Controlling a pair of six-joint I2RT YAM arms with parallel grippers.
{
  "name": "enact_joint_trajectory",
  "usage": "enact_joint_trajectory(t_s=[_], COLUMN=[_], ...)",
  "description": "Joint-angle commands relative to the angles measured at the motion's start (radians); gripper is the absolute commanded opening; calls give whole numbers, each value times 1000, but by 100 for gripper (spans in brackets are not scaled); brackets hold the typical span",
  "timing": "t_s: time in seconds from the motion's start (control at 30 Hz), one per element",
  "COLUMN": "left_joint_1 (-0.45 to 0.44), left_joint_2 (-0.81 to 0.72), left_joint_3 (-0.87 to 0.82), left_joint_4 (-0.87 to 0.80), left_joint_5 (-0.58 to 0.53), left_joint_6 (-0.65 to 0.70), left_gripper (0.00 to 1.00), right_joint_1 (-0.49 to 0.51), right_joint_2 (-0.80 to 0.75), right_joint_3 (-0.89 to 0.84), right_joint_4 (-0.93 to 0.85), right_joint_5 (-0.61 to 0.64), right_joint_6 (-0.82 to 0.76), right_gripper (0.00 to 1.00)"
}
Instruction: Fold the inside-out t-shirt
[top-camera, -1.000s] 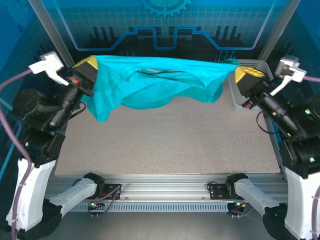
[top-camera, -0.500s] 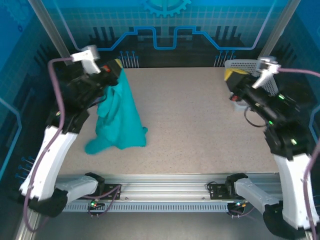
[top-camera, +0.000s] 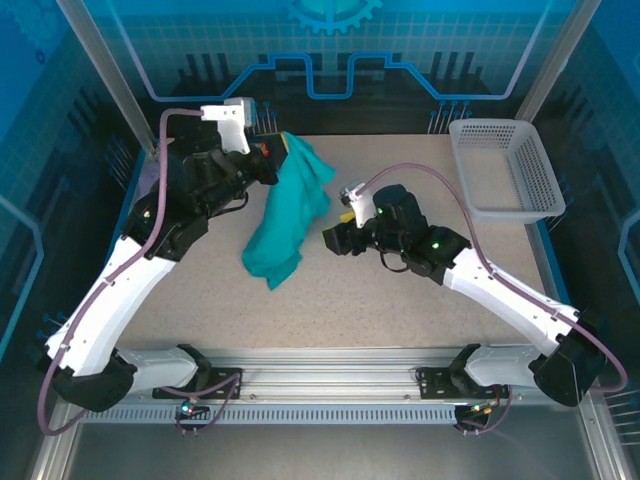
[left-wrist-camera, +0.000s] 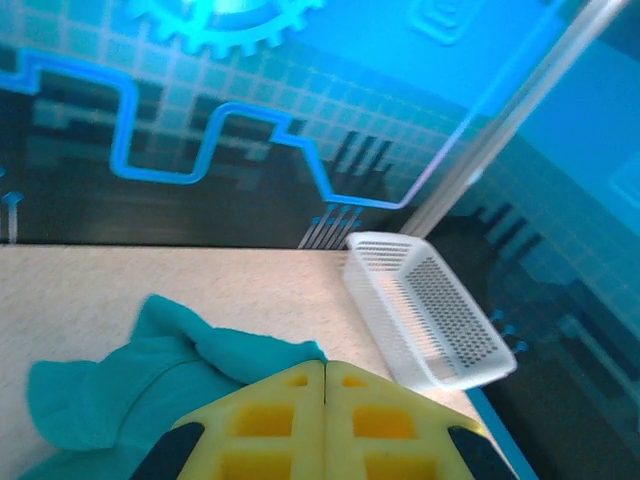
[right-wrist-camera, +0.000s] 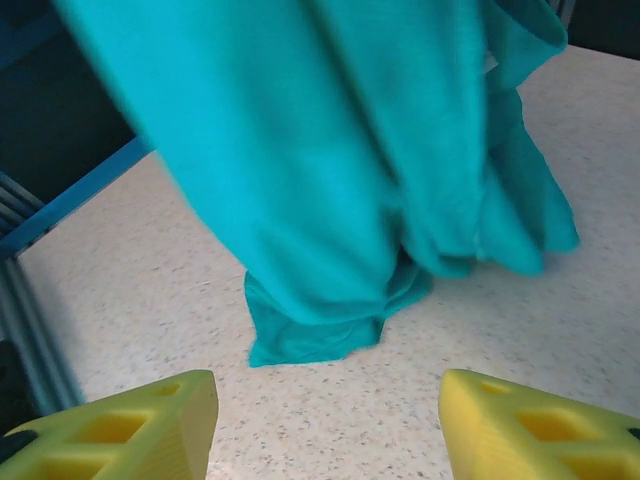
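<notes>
The teal t-shirt (top-camera: 290, 210) hangs in a bunched column from my left gripper (top-camera: 286, 153), which is raised over the back middle of the table and shut on the cloth's top edge. Its lower end rests crumpled on the table (top-camera: 274, 268). In the left wrist view the yellow jaws (left-wrist-camera: 325, 366) meet tightly, with teal shirt (left-wrist-camera: 150, 380) spilling to their left. My right gripper (top-camera: 331, 240) stands open just right of the hanging shirt and points at it. In the right wrist view its fingers (right-wrist-camera: 130, 425) are spread wide, short of the shirt (right-wrist-camera: 330, 150), nothing between them.
A white mesh basket (top-camera: 490, 126) sits at the back right corner, also seen as the basket (left-wrist-camera: 430, 310) from the left wrist. The speckled tabletop (top-camera: 400, 310) is bare in front of and right of the shirt. Blue panel walls enclose the back and sides.
A second ago both grippers held the shirt stretched across the back. The right gripper let go, opened and moved to the centre; the left arm carried the shirt rightwards.
</notes>
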Motion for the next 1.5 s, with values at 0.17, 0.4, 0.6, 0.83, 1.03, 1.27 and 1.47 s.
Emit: enact_joint_trajectory(t_s=[0.17, 0.4, 0.6, 0.83, 1.03, 1.27, 1.47], left_joint_1=[-19, -20, -19, -21, -21, -21, -21], left_joint_2=[-6, 31, 61, 73, 76, 77, 158], left_joint_3=[51, 18, 15, 2, -6, -58, -140], left_joint_4=[71, 107, 91, 88, 79, 123, 147], left_joint_5=[99, 214, 224, 223, 206, 207, 290], left_joint_6=[136, 164, 176, 177, 195, 207, 159], left_gripper=[0, 0, 0, 0, 0, 0, 50], right_joint_1=[-161, -153, -46, 54, 56, -69, -341], right_joint_2=[-230, -272, -206, -48, -1, -87, -65], right_joint_3=[-56, 31, 133, 272, 300, 256, 252], right_joint_4=[27, -62, -84, -91, -118, -152, -328], right_joint_5=[-142, -323, -214, -7, 174, 180, 144], right_joint_6=[-103, -234, -247, -166, -154, -179, -51], right_gripper=[76, 83, 81, 73, 25, 0, 0])
